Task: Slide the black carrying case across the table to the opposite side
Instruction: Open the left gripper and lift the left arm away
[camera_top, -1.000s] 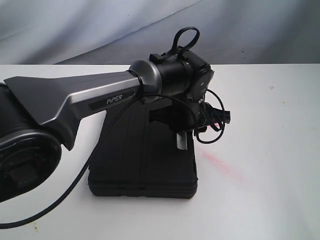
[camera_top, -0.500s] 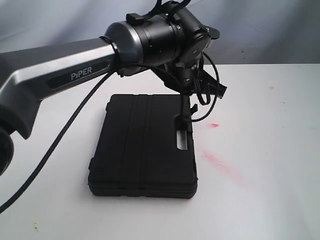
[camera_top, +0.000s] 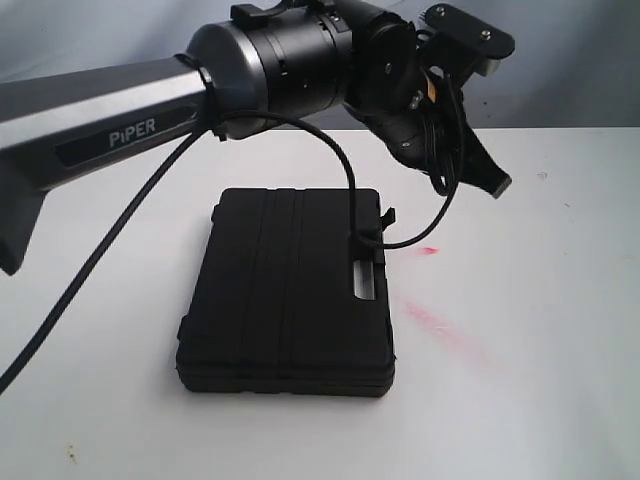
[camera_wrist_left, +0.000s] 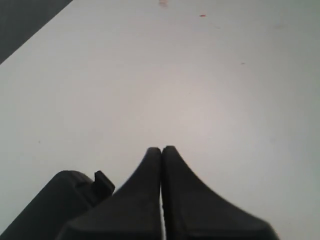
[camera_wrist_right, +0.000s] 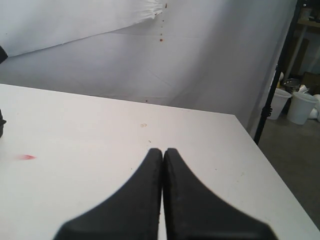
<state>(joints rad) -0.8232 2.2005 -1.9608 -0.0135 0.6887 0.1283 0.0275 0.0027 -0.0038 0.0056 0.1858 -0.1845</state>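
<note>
The black carrying case (camera_top: 285, 290) lies flat on the white table (camera_top: 560, 400), left of the middle in the exterior view, with its handle slot (camera_top: 363, 283) along its right edge. Just right of the case, pink-red smears (camera_top: 440, 330) mark the table.

The left arm (camera_top: 150, 120), labelled PiPER, reaches in from the left above the case. The left gripper (camera_top: 492, 180) hangs in the air beyond the case's far right corner, clear of it and touching nothing. Its jaws are pressed together with nothing between them. A black cable (camera_top: 345, 175) loops down from the wrist toward the handle side. In the left wrist view, one corner of the case (camera_wrist_left: 55, 200) shows beside the left gripper (camera_wrist_left: 161, 150).

The right gripper (camera_wrist_right: 162, 151) sits over a bare stretch of table near its edge, jaws together and empty, with a grey backdrop (camera_wrist_right: 200, 60) behind it.
</note>
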